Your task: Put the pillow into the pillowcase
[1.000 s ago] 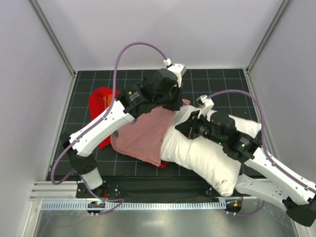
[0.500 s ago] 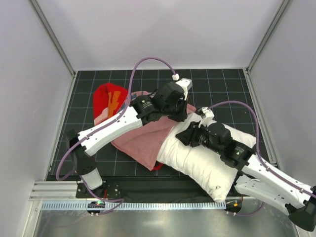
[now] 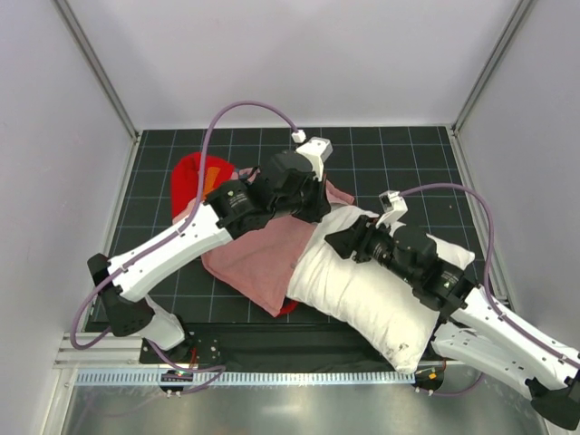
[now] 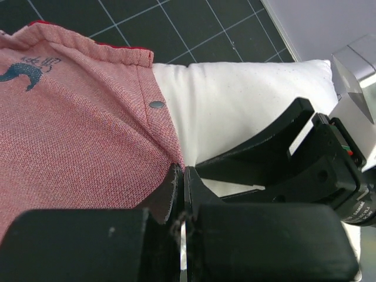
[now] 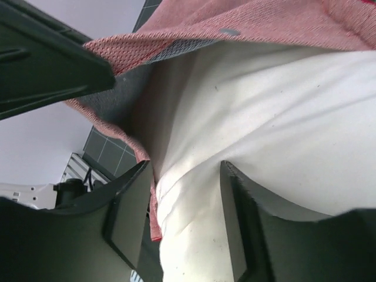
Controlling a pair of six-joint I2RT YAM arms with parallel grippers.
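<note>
The pillow (image 3: 381, 281) lies slantwise on the desk (image 3: 399, 154), right of the middle. Its far left end is just at the mouth of the case (image 3: 258, 254), which is spread to the left with the pale side up. The hem of the case is pinched in the closed jaws of the left gripper (image 4: 180, 176), near a snap button (image 4: 156, 104). The jaws of the right gripper (image 5: 185, 176) are seen half apart, set astride the top of the pillow, and nothing is gripped between them.

The main risk is judged to be at the hem. Only one thin layer seems to be held, so the mouth can be pulled flat instead of open. The pillow end is then pushed against the cloth and not under it. If the hem is lifted too hard, it can slip out of the jaws. With the right jaws loose, the plump pillow can slide away to the right when it is pushed, or only its surface can be dragged into a fold. The two grippers are very near each other, so a collision is also possible.
</note>
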